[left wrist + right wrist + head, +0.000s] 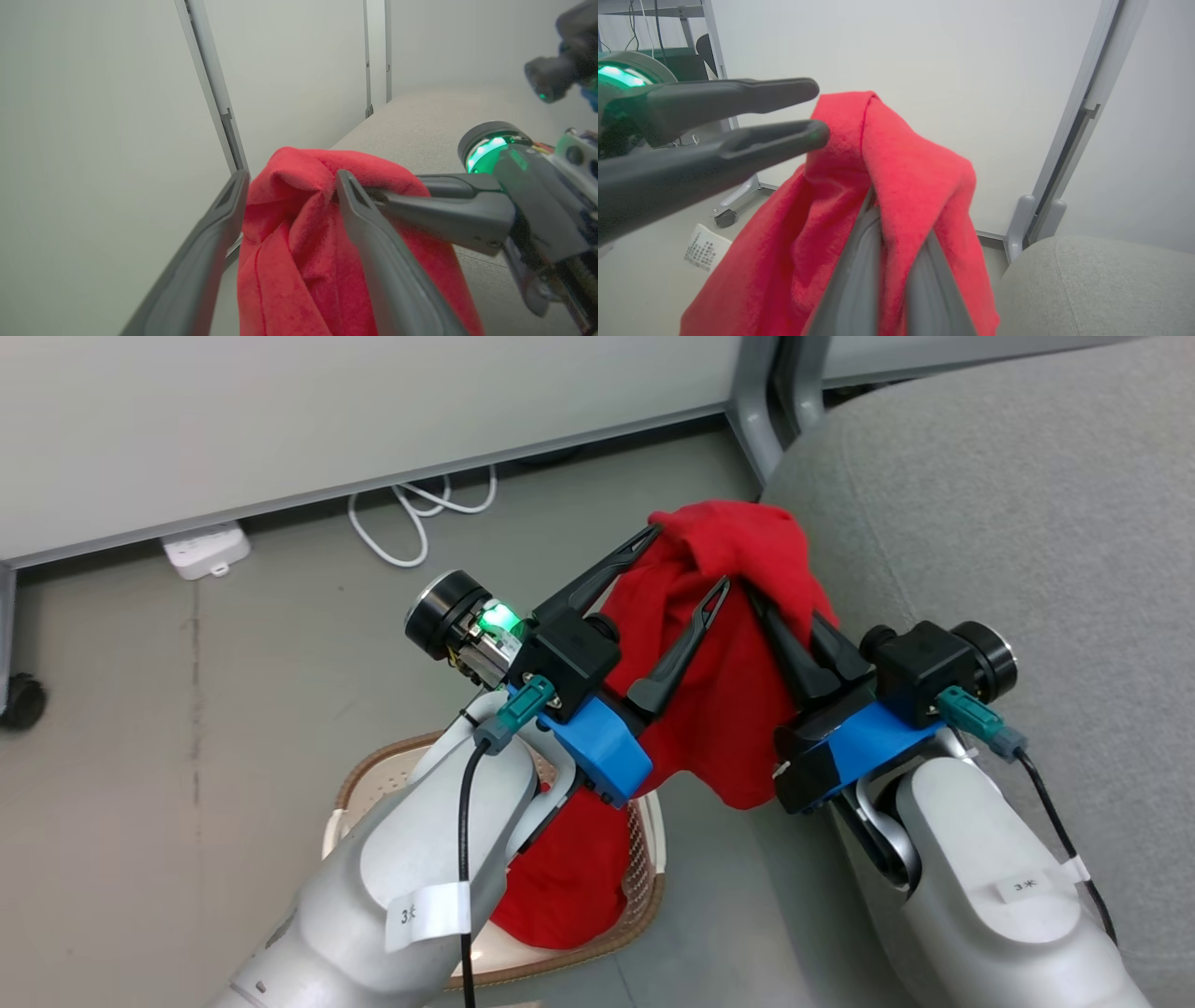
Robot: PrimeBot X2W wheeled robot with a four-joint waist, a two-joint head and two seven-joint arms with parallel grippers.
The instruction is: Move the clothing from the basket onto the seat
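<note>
Head view — red clothing (728, 728) bunched, fuzzy, hanging.

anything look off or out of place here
Nothing spilled or damaged. The red garment hangs bunched from the shut right gripper, midair between basket and seat; the open left gripper straddles its top fold.

right gripper (754, 594) pinched shut on red garment (728, 709), held up at edge of grey seat (1008, 523), left gripper (689, 557) fingers spread wide at its bunched top, more red fabric (560, 887) in basket (373, 767) under left forearm (420, 859), power strip (205, 550) and white cable (411, 518) on floor (233, 709) by wall (373, 411)
</note>
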